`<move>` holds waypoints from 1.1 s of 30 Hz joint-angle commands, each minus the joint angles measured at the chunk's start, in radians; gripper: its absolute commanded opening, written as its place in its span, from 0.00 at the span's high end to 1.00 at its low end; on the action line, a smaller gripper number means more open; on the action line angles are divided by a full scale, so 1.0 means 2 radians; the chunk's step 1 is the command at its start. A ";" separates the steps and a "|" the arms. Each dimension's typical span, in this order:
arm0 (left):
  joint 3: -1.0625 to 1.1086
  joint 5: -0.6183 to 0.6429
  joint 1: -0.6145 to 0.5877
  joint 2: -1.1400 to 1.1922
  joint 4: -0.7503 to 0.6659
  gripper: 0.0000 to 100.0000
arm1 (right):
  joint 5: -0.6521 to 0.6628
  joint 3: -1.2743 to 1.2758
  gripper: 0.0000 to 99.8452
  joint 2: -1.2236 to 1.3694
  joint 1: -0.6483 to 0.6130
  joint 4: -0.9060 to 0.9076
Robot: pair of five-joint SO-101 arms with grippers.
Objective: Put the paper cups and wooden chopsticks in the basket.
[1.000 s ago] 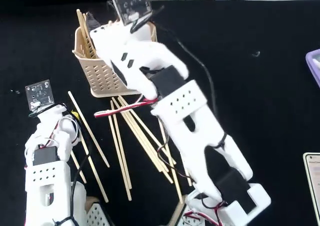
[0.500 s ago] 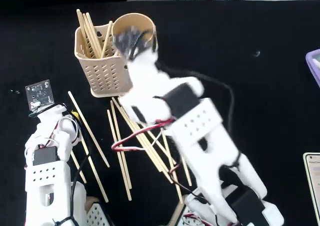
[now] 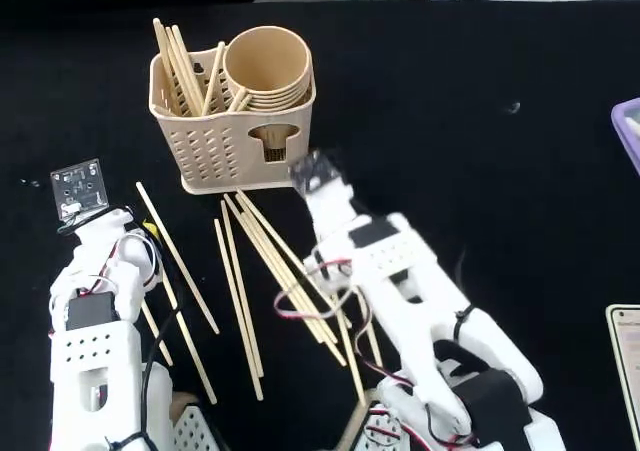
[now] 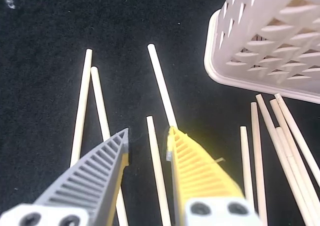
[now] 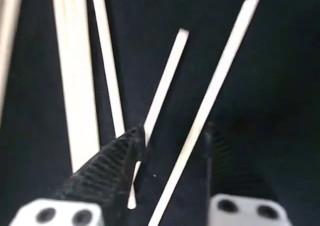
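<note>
1. While both arms sat over the black table [image 3: 520, 201], the basket [image 3: 225, 146] stood upright toward the table's far side.
2. A stack of paper cups [image 3: 266, 66] sat nested inside the basket, mouth up, against its right-hand wall as seen from the high view.
3. Beside the cups, the standing chopsticks [image 3: 178, 61] leaned tilted in the basket's other part, their ends rising above the rim.
4. On the table in front of the basket, the loose chopsticks [image 3: 285, 271] lay flat in a fan between the two arms, with a few more close to the left arm [image 3: 90, 311].
5. The left gripper [image 4: 147, 136] hung low over the table near the basket's base. Its grey and yellow jaws were apart and held nothing.
6. One middle stick [image 4: 156, 166] lay on the table in line with the gap between those jaws, with other sticks on either side.
7. The right arm [image 3: 410, 281] pointed toward the basket's front, above the fan of sticks.
8. The right gripper [image 5: 172, 136] had its black jaws apart and gripped nothing. A slanted stick [image 5: 210, 105] ran through the gap, close to one jaw.
</note>
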 commanded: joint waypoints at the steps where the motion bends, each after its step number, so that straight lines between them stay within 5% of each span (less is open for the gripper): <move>1: -0.004 0.000 0.004 -0.008 -0.010 0.87 | 0.027 0.040 0.78 -0.020 0.019 -0.066; 17: -0.004 0.000 0.003 -0.008 -0.010 0.87 | 0.056 0.082 0.79 -0.016 0.024 -0.137; 22: -0.004 0.000 0.003 -0.008 -0.010 0.87 | 0.056 0.080 0.99 -0.016 0.024 -0.126; 33: -0.004 0.000 0.000 -0.008 -0.010 0.87 | 0.057 0.080 0.92 -0.016 0.024 -0.110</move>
